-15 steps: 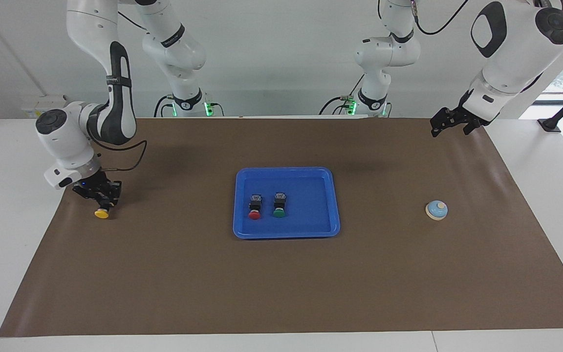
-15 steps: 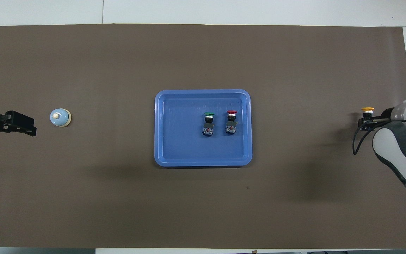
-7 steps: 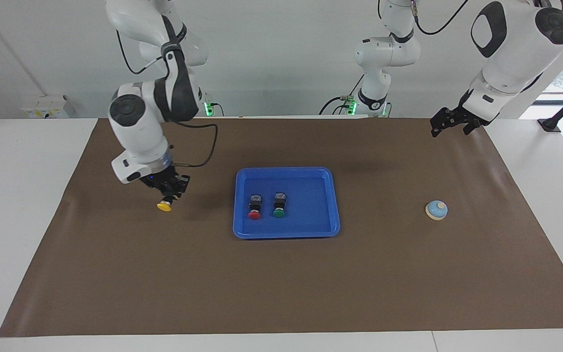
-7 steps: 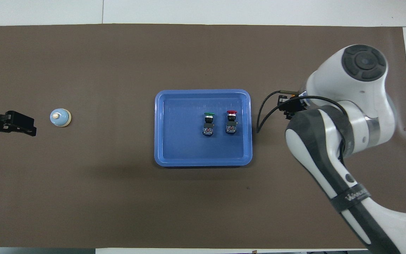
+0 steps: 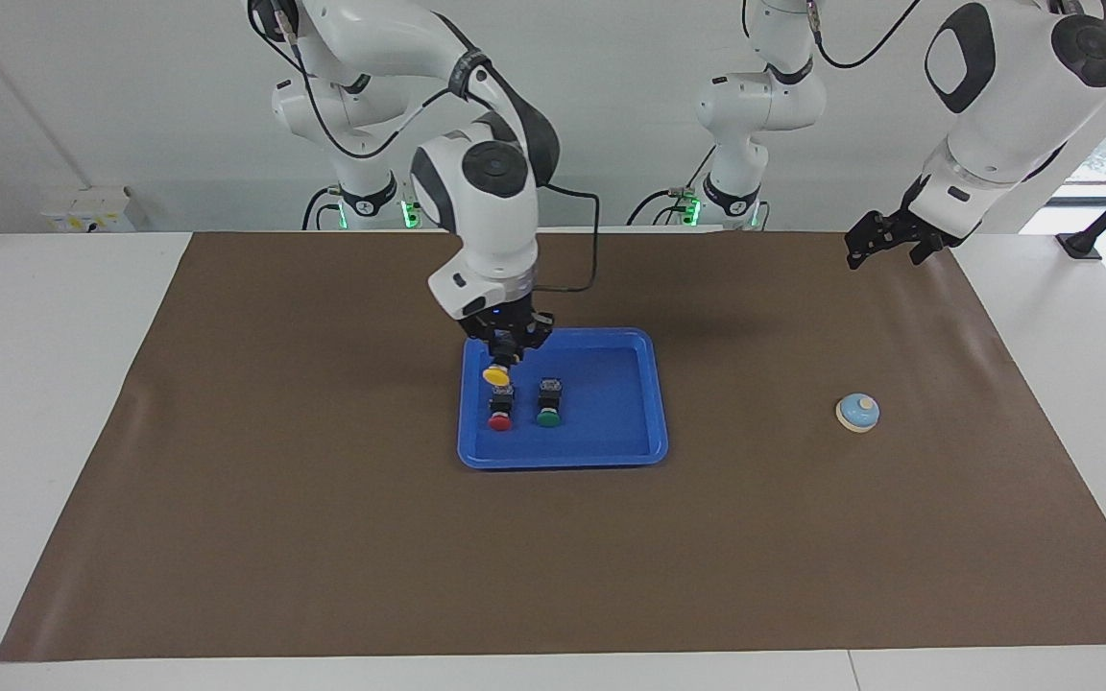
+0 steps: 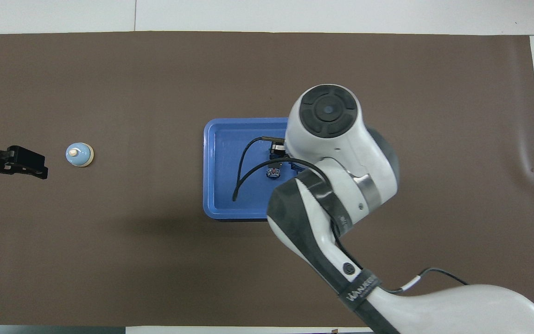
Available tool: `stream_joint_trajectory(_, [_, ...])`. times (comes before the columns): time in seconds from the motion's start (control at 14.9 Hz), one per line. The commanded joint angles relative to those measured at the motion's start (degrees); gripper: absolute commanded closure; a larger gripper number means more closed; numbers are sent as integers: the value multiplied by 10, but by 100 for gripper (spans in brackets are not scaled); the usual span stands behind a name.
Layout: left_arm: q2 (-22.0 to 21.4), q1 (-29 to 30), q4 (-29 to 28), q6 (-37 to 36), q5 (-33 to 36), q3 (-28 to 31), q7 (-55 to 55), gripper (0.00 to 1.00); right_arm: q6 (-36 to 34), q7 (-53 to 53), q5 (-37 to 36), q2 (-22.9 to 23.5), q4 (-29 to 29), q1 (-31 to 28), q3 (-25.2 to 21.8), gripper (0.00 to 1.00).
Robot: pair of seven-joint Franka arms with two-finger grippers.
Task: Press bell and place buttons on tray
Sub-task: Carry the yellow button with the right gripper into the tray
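The yellow button [image 5: 495, 375] is held on its side in my right gripper [image 5: 507, 353], which is shut on its black body. It is held over the blue tray [image 5: 563, 460] at the end toward the right arm, just above the red button [image 5: 500, 414]. The green button [image 5: 548, 409] lies beside the red one in the tray. In the overhead view the right arm covers much of the tray [image 6: 223, 185]; only the green button's body [image 6: 274, 172] peeks out. The light-blue bell [image 5: 858, 412] [image 6: 79, 154] stands on the mat toward the left arm's end. My left gripper [image 5: 884, 257] [image 6: 43, 166] waits open, raised beside the bell.
A brown mat [image 5: 323, 537] covers the table, with white table edges around it. A black cable [image 6: 244, 171] from the right wrist loops over the tray. The arms' bases stand at the robots' edge of the table.
My right gripper has carried the yellow button from the mat's right-arm end across to over the tray. The left arm, the bell and the two buttons in the tray have not moved.
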Motion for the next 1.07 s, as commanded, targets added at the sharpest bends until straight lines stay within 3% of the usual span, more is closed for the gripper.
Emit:
stream_joint_trajectory(0.0, [-6,3,-2,2,-5,-1,-4,0,-14,18,-4,94,93,41,-3,100])
stream_joint_trajectory(0.54, [-6,3,-2,1,-5,-1,-4,0,182,-34,-11,108,-11,62,-2,100])
stream_joint_trajectory(0.94, [-6,3,-2,1,-5,-1,-4,0,224,-58,-9,102,-52,64,-2,100])
stream_joint_trajectory(1.0, [-6,3,-2,2,-5,-1,-4,0,221,-52,-8,101,-51,63,-2,75])
